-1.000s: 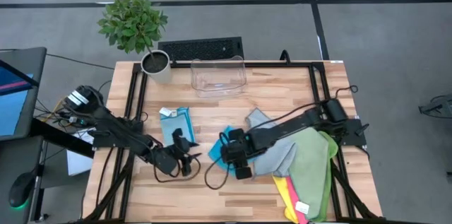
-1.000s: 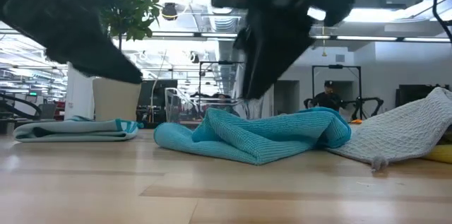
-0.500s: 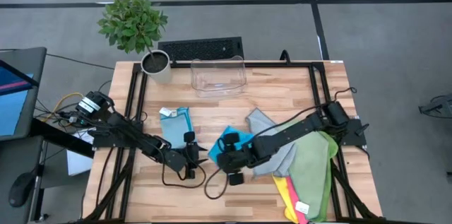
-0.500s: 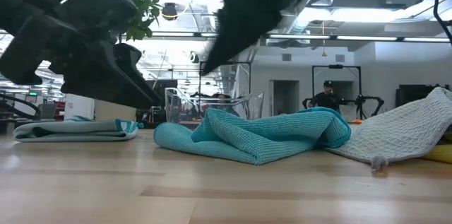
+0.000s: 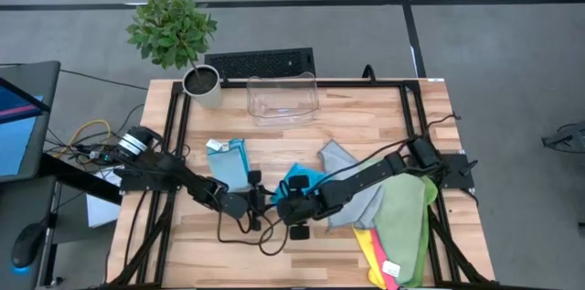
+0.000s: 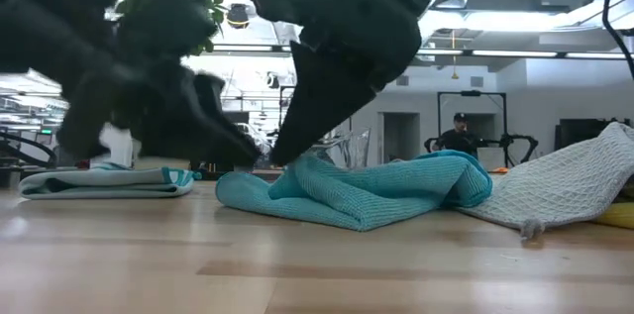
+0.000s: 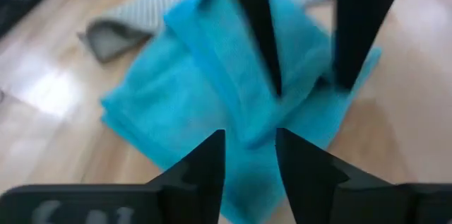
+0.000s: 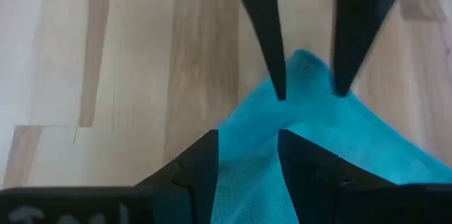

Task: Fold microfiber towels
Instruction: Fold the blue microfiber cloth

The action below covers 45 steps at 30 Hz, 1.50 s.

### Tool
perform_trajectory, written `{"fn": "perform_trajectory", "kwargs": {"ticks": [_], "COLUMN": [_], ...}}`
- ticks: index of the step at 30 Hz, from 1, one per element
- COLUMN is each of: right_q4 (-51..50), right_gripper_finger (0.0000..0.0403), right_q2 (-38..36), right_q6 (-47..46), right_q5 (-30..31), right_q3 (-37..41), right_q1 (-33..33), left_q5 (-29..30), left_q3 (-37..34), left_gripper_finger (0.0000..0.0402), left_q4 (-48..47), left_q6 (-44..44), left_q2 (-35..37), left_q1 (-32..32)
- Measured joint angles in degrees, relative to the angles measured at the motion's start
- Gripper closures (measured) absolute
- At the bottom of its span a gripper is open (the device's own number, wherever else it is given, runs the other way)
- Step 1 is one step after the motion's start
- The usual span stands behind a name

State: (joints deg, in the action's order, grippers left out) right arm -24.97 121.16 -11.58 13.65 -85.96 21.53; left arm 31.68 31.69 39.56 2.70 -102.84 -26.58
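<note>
Potted plant point(image 5: 174, 34) at far left corner of table point(image 5: 366, 121). Folded towel point(image 5: 228, 162) flat at left-centre, white tag at its far end. Left gripper point(image 5: 259, 206) just left of crumpled teal towel point(image 6: 357, 193), fingers point(image 7: 205, 167) narrowly parted, nothing between them. Teal towel bunched mid-table. Right gripper point(image 5: 277, 206) at same towel's left edge, opposite left gripper, fingers slightly spread, tips over the cloth; grip cannot be told. Clear bin point(image 5: 281, 98) at far centre. Grey towel point(image 5: 352, 194), green towel point(image 5: 402, 221), yellow and pink towels heaped at right.
</note>
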Motion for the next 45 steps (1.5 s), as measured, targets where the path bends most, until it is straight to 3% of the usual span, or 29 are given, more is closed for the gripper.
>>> {"fn": "perform_trajectory", "kwargs": {"ticks": [7,12,18,31,35,41,45], "right_q4": [-0.66,0.72,3.74,0.99,-0.51,-4.31,-4.94], "right_gripper_finger": [0.0238,0.0242,0.0240,0.0235,0.0272,0.0386,0.0383], "right_q2": [-0.26,-0.33,0.04,4.30,3.10,2.21,0.97], "right_q6": [-1.91,-1.67,-4.06,-9.62,-10.56,-12.50,-14.57], "right_q5": [0.78,7.43,4.00,4.52,6.44,9.22,10.55], "right_q3": [0.05,-0.29,-0.73,-0.85,-0.85,-0.75,-0.82], "right_q1": [1.71,1.64,0.03,0.25,1.09,2.65,3.56], "left_q5": [0.50,0.65,0.51,0.55,0.68,0.48,-1.47], "left_q3": [0.08,-0.36,-0.25,-0.27,-0.27,-0.34,-0.25], "left_gripper_finger": [0.0334,0.0351,0.0356,0.0356,0.0356,0.0356,0.0356], "left_q4": [-1.83,-1.94,-2.29,-2.37,-2.44,-1.80,-2.05], "left_q6": [10.65,16.52,22.86,23.97,23.96,24.20,21.70], "left_q2": [-4.88,-4.96,-4.92,-4.99,-5.01,-5.03,-4.14], "left_q1": [-0.14,-1.02,-1.29,-1.86,-1.89,-1.95,-2.76]}}
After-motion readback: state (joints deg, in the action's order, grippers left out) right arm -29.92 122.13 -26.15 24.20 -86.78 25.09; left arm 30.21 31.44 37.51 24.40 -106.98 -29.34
